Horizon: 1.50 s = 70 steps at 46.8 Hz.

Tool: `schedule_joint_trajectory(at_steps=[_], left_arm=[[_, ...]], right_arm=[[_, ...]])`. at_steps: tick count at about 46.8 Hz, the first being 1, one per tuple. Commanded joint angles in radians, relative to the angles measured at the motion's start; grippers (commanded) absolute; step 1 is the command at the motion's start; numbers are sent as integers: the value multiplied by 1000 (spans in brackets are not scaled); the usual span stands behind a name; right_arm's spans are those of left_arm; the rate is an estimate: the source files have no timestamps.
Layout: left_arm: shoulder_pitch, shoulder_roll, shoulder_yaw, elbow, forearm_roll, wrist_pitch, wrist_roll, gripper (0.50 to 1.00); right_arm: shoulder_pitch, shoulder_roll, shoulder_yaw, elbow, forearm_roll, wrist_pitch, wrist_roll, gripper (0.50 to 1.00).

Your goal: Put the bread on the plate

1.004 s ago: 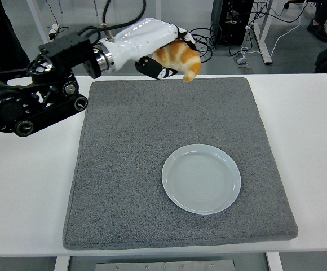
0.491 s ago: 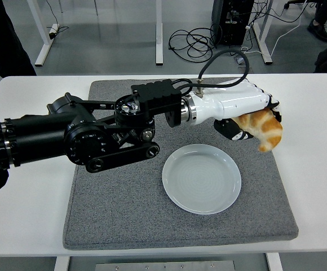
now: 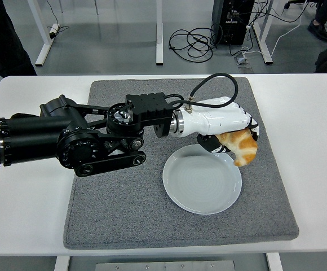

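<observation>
We see the left robot hand (image 3: 238,137) gripping the bread (image 3: 242,147), light, soft, crushable, at the plate's (image 3: 193,193) two o'clock rim.

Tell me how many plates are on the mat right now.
1. The plate lies on the grey mat, right of centre toward the near edge, empty; the left hand holds the bread over its far right rim.
</observation>
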Motion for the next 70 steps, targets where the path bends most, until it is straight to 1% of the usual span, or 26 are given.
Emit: schedule_joint_trajectory(at_steps=[1,6,17,31,44,55,70], left_arm=[[13,23,0,-16,7,1,-17,500],[36,36,2,-30,9,1,-21,500],[53,47,2,-33,32,1,-21,500],[128,43,2,-33,67,4,-21,500],[163,38,2,-24,91,6,-21,500],[202,41,4,-7,164,9,-19,500],[231,41,4,4,168,11,-19,500]], right_arm=[[0,0,0,-1,0,0,0,1000],[0,0,0,0,0,0,0,1000],[0,0,0,0,0,0,0,1000],[0,0,0,0,0,0,0,1000],[0,0,0,0,0,0,0,1000],[0,0,0,0,0,0,0,1000],[0,0,0,0,0,0,0,1000]])
